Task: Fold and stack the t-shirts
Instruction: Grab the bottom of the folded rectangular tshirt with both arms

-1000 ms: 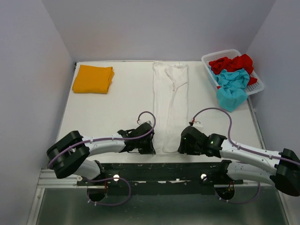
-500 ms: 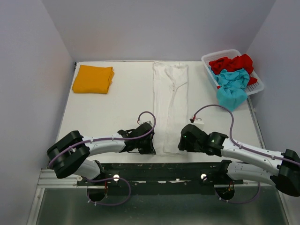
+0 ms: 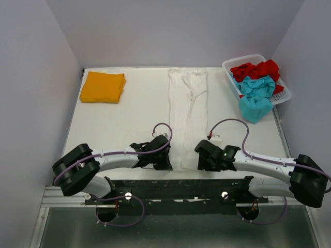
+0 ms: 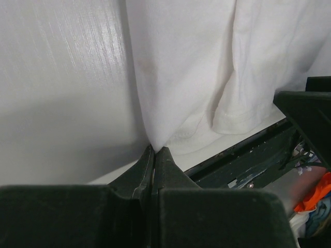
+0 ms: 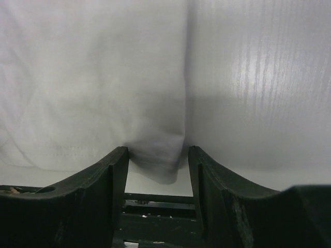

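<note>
Down the middle of the table [image 3: 129,119] lies the white shirt [image 3: 187,111], a narrow strip with its long axis running near to far and its hem toward the arms, probably so both near corners can be lifted for the next fold. The left gripper [image 4: 154,152] is pinched tight on the near-left hem corner. The right gripper [image 5: 156,155] straddles the near-right corner, jaws apart, not yet clamping.

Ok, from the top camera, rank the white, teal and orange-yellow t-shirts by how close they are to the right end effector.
1. white t-shirt: centre strip, with its near hem right at the right end effector.
2. teal t-shirt: crumpled on the far right side.
3. orange-yellow t-shirt: folded in the far left corner, across the table.
</note>
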Motion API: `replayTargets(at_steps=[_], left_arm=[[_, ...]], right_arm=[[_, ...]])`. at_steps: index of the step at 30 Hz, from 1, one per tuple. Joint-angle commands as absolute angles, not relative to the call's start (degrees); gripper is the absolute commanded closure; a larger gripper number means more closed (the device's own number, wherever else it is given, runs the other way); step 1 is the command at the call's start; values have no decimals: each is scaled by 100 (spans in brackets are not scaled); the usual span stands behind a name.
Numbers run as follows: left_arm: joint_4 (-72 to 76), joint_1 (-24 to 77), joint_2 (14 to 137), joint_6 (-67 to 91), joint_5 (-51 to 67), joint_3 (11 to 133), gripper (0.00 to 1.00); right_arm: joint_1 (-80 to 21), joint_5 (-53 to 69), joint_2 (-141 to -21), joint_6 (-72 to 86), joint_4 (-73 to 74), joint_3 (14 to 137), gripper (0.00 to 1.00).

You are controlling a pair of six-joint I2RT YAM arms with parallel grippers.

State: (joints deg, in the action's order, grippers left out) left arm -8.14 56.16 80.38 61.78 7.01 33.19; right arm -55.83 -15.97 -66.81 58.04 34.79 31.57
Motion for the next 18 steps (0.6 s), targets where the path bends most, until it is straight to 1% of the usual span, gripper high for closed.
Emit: replayTargets(at_steps=[1,2,3,4,5,7,10,11,15,16,18], left_arm=[[-966,5643,8013,6143,683,3253,100],[-988,5643,7980,6151,652,3223,100],[-1008,5643,7949,6169,619,3205,100],[-1044,5643,7923,6170,586,3194,100],[-1078,5643,7892,6178,551,3180,100],[-1156,5643,7828,6203,493,3153,100],[-1244,5641,7744,6222,420,3118,100],[-1264,5643,7714,6221,392,3099,100],[-1275,5643,7584,6213,384,2988,100],[-1241,5643,7545,6214,402,2953,100],[-1068,5660,7491,6232,554,2855,100]], right_arm=[[-5616,-1566,-6894,5992,3857,3049,45],[-5622,-1606,-6915,6022,3944,3035,46],[-5621,-1659,-6909,6080,4004,3011,55],[-5617,-1683,-6886,6094,4012,2977,66],[-5617,-1681,-6870,6108,4008,2946,70],[-5617,-1654,-6842,6165,4032,2917,74],[-5616,-1626,-6773,6302,4200,2866,76],[-5617,-1631,-6717,6340,4260,2838,79],[-5619,-1305,-6265,6422,4254,2615,79],[-5616,-1139,-6096,6416,4145,2519,83],[-5616,-881,-5777,6287,3886,2336,99]])
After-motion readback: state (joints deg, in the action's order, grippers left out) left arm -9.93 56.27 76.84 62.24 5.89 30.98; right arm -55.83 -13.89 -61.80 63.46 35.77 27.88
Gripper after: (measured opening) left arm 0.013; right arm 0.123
